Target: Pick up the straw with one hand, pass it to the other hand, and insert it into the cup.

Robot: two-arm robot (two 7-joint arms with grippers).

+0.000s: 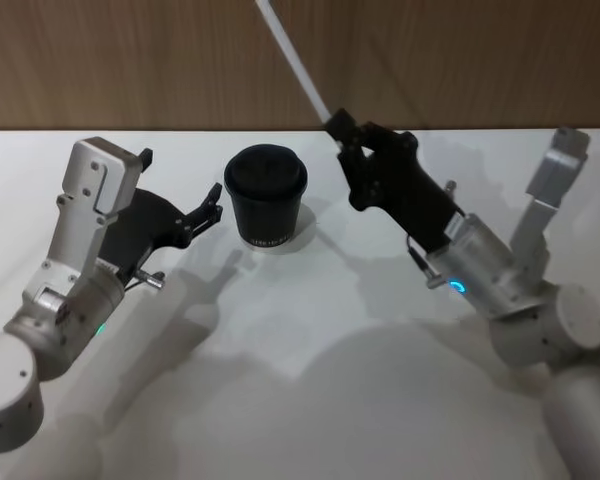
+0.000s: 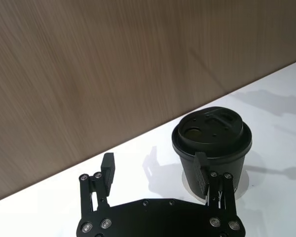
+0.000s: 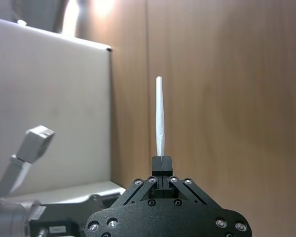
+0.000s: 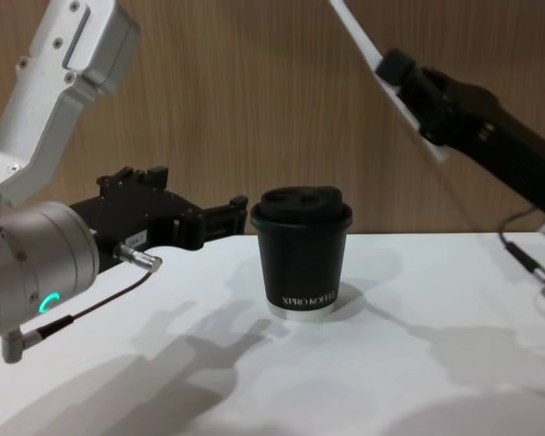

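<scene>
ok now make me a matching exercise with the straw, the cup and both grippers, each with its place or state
Column one:
1. straw
2. cup
3. left gripper
4. right gripper

Column two:
A. fingers open, low beside the cup
B. standing upright on the white table, lid on
C. raised, fingers shut on the straw
D. held tilted in the air, above the table

Pairs: 1-D, 2-B, 3-A, 4-C

The black cup (image 1: 265,195) with its domed lid stands upright on the white worktop (image 1: 320,360). The green-ringed left pincer (image 2: 154,170) is just beside it, fingers spread apart. The thin white straw (image 1: 295,62) slants in the air above and to the right of the cup, clamped near its lower end by the blue-ringed right pincer (image 1: 338,128)
</scene>
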